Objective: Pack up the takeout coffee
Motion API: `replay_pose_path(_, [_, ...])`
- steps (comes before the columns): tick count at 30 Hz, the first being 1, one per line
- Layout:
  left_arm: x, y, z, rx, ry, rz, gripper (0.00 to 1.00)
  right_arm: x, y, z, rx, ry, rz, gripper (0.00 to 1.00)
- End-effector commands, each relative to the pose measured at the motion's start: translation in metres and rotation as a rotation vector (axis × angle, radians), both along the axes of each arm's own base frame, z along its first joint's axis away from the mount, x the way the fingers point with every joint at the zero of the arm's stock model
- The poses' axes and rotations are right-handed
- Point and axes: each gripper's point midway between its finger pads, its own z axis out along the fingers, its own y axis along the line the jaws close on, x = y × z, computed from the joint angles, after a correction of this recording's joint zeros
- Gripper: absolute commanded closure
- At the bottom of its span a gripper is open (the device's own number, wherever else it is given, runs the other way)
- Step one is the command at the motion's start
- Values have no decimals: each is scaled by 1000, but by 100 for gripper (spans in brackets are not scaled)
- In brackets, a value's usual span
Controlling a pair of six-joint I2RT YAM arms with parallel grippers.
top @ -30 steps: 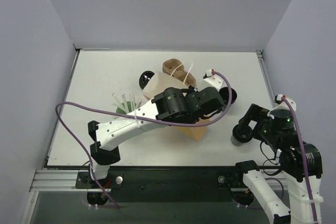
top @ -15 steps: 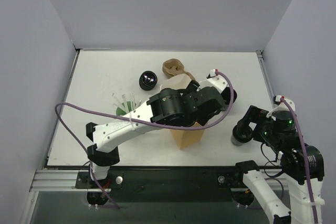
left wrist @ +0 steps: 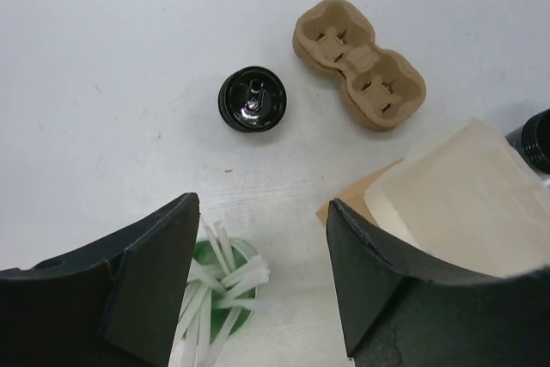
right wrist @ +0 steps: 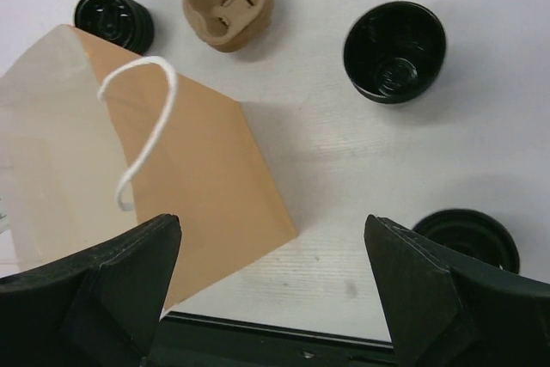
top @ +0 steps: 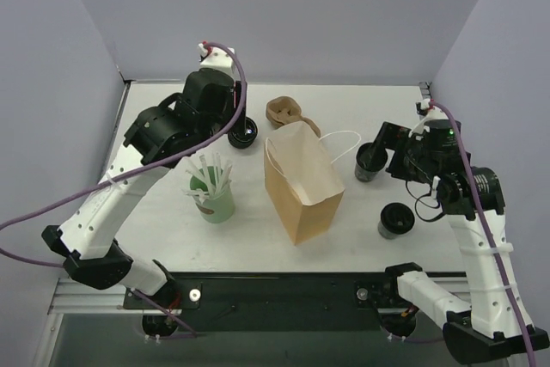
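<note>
The takeout coffee (top: 395, 219), a short black cup with a black lid (right wrist: 468, 238), stands at the front right of the table. My right gripper (top: 388, 150) hangs high behind it, open and empty (right wrist: 271, 225), over the table between the coffee and the brown paper bag (top: 301, 182). The bag stands upright with its mouth open (right wrist: 163, 135). My left gripper (top: 225, 113) is raised at the back left, open and empty (left wrist: 262, 204). It hangs above the green cup with white straws (left wrist: 219, 285).
A lidless black cup (top: 367, 163) with a shiny inside (right wrist: 394, 51) stands right of the bag. Another small black lidded cup (top: 247, 132) and a brown pulp cup carrier (top: 286, 112) lie behind the bag. The green cup (top: 213, 195) stands left of the bag.
My left arm has let go of the bag, opened, and swung up to the back left. The bag now stands alone. My right arm rose and moved back from the lidded cup.
</note>
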Motion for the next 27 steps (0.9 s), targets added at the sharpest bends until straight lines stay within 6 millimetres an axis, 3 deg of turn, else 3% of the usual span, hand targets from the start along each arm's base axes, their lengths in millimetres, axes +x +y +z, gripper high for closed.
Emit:
replay_pose_path(1, [43,-21,19,-153,-133,-34,29,13,24,28,52,-129,122,8])
replay_pose_path(2, [46,-25,6,-152,-120,-48,29,18,20,27,15,-132,119,9])
replay_pose_path(4, [52,-35,9,-177,-156,-94,29,33,13,22,-19,-114,75,12])
replay_pose_path(6, [55,-35,13,-229,-140,-94,25,44,11,23,-8,-99,27,12])
replay_pose_path(9, [44,-28,7,-300,-39,-38,28,69,1,29,-7,-105,-94,14])
replay_pose_path(10, [34,-31,-1,-344,22,-35,28,79,-4,30,-20,-112,-135,14])
replay_pose_path(11, [20,-32,3,-385,33,-52,28,85,-7,31,-24,-120,-166,14])
replay_pose_path(12, [12,-33,-15,-397,80,-49,28,91,-8,35,-7,-134,-193,14])
replay_pose_path(14, [-10,-44,-6,-521,89,-113,28,105,-4,39,10,-141,-188,14])
replay_pose_path(15, [-16,-47,-20,-533,126,-114,28,113,0,40,18,-150,-176,15])
replay_pose_path(18, [-51,-62,-23,-586,216,-152,30,131,16,23,51,-79,-114,16])
replay_pose_path(20, [-71,-59,-26,-555,230,-100,31,140,22,7,69,-27,-103,17])
replay_pose_path(22, [-107,-72,-18,-553,240,-132,31,147,27,-5,81,7,-96,17])
replay_pose_path(24, [-122,-76,-12,-555,198,-112,30,151,32,-12,88,27,-77,17])
replay_pose_path(27, [-127,-91,-17,-593,233,-77,30,156,34,-25,85,61,-73,18])
